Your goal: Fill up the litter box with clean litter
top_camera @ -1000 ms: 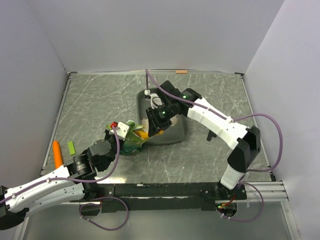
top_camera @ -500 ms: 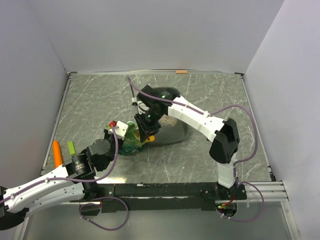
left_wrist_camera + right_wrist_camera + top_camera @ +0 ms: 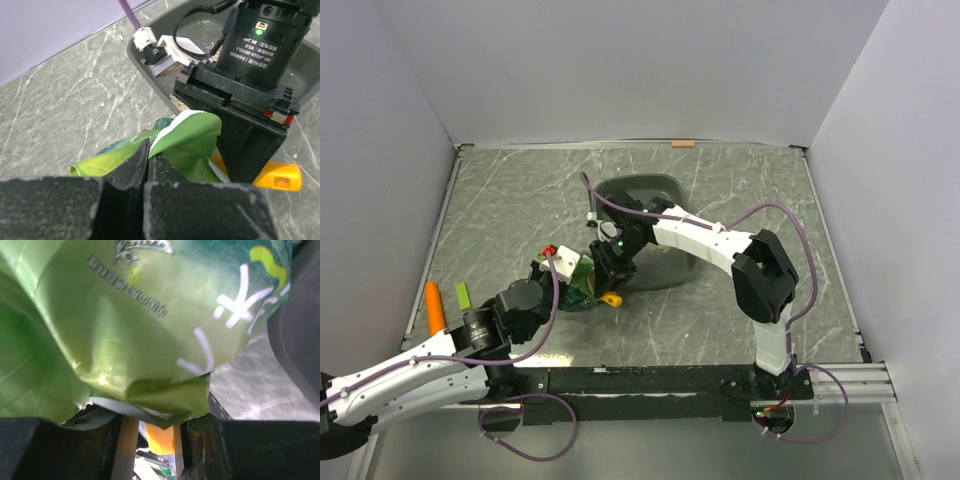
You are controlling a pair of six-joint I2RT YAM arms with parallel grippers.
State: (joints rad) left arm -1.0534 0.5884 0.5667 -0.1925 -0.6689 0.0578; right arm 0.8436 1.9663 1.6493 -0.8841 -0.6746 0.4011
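One litter box (image 3: 655,188) is sitting on the worktop (image 3: 520,200), the only tray showing. One thin scatter of clean litter (image 3: 175,101) is lying inside it. One green bag (image 3: 582,287) and one orange scoop (image 3: 611,298) are showing at the box's near left corner. Toward the left edge, one orange stick (image 3: 435,307) and one small green strip (image 3: 462,296) are lying side by side. One tan tab (image 3: 683,144) is sitting at the far edge. Two arms are reaching in: one left arm (image 3: 420,372) and one right arm (image 3: 705,238).
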